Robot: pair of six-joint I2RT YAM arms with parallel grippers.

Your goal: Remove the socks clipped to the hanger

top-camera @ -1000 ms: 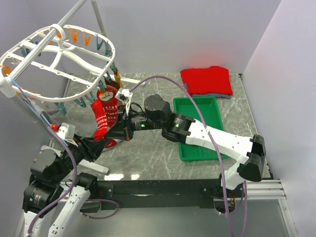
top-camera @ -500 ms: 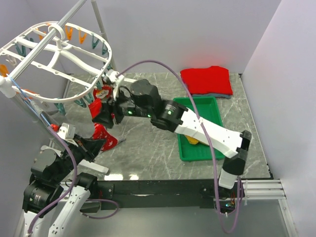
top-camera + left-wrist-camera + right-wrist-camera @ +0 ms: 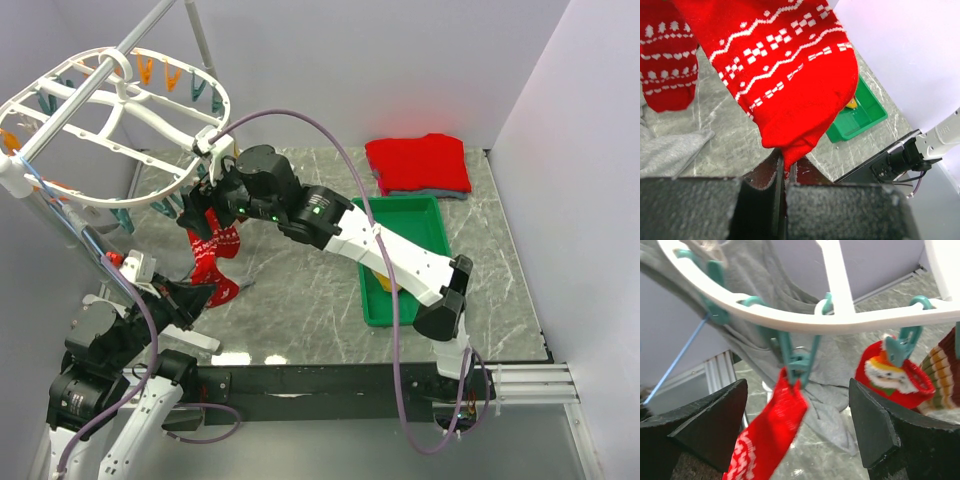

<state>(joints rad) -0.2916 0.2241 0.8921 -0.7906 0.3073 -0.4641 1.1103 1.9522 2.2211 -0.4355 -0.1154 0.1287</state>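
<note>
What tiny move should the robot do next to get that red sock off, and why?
Probably ease the right end effector forward and squeeze the teal clip. It is open and lined up with that clip, which grips the red sock, and the left end effector is pinching the sock's toe.

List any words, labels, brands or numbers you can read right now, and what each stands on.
No text can be read in any view.
white arm link: a small dark marking, too small to read.
red sock: only white diamonds and zigzags, no lettering.
Santa sock: a face, no words.
</note>
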